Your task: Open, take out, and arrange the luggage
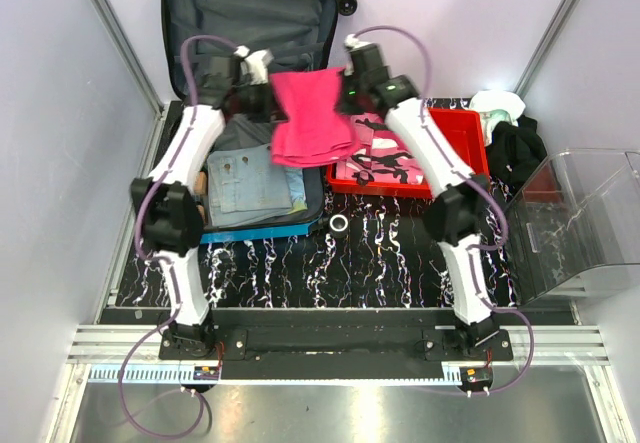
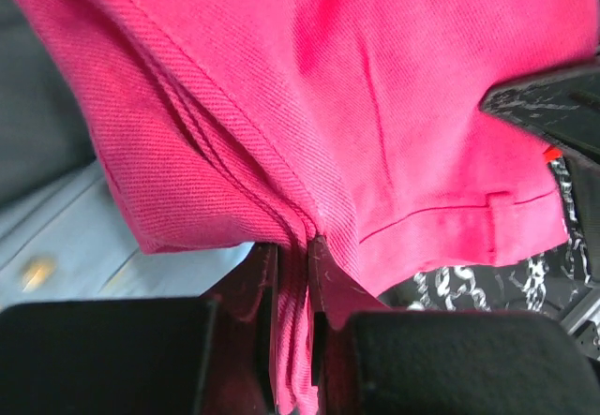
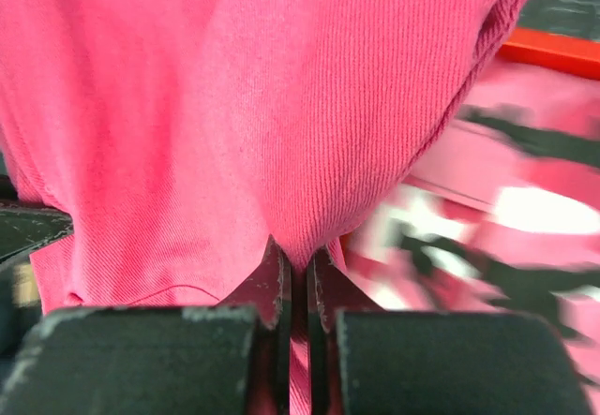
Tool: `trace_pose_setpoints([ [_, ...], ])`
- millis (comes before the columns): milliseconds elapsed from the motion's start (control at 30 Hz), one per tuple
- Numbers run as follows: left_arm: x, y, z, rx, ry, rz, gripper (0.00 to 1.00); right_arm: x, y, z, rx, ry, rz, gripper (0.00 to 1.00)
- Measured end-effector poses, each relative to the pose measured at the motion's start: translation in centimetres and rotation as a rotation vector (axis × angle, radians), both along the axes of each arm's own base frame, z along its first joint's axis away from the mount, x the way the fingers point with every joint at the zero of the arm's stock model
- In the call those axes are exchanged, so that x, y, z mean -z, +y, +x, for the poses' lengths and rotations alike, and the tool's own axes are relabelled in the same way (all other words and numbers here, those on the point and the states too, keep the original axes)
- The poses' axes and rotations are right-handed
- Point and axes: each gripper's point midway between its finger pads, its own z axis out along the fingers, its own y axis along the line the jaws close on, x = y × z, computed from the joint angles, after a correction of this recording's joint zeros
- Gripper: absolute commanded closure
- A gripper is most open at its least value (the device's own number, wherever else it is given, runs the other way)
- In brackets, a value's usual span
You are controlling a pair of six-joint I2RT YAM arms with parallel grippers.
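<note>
Top external view: blue luggage [image 1: 255, 13] lies open at the counter's [image 1: 350, 263] far-left corner, pink garment [image 1: 310, 118] hanging over its right edge between the left tool [image 1: 272, 98] and right tool [image 1: 345, 98]. Left wrist: tool clamped on bunched pink fabric. Right wrist: pinched shut on it too.

No text, label, brand, number or sign can be read in any of the views.
</note>
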Motion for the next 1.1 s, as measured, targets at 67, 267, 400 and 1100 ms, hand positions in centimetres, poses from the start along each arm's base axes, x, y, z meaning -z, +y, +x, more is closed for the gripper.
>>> trace_pose_setpoints([
  [67, 0.0, -3.2, 0.9, 0.048, -0.019, -0.01, 1.0, -0.3, -3.5, 0.3, 0.049, 0.007, -0.022, 1.0],
  [267, 2.6, -12.6, 1.9, 0.168, -0.041, -0.023, 1.0, 1.3, -13.5, 0.2, 0.182, 0.046, -0.114, 1.0],
  [400, 5.6, -17.2, 1.8, 0.206, -0.033, -0.007, 1.0, 4.6, -18.3, -0.1, 0.241, 0.102, -0.159, 1.0],
  [1100, 12.6, -18.0, 4.1, 0.124, -0.098, 0.227, 0.34, 12.4, -24.1, 1.0, 0.321, 0.2, -0.162, 0.28],
])
